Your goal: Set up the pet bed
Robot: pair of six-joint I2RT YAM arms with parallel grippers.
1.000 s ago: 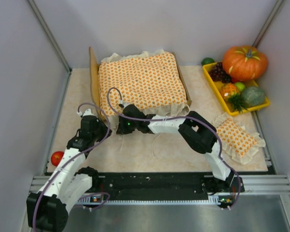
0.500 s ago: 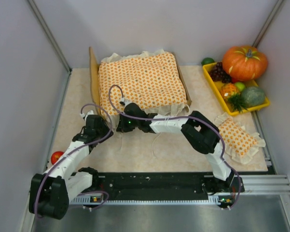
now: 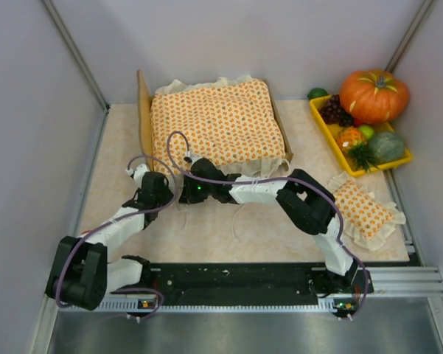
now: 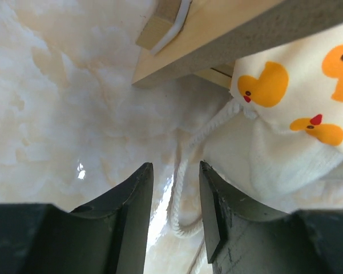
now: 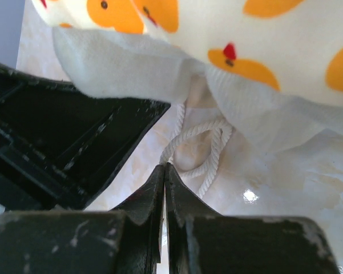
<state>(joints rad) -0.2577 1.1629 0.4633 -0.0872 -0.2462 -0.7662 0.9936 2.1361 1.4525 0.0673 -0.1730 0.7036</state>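
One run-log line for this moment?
left tool open above white cord | right tool shut on white cord | light-wood pet bed under orange-duck-print ruffled bedspread

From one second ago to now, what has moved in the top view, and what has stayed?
The left tool moved right, toward the near-left corner of the pet bed and the right tool. Nothing was visibly taken or released. The right tool, pet bed, bedspread and pillow stayed put.
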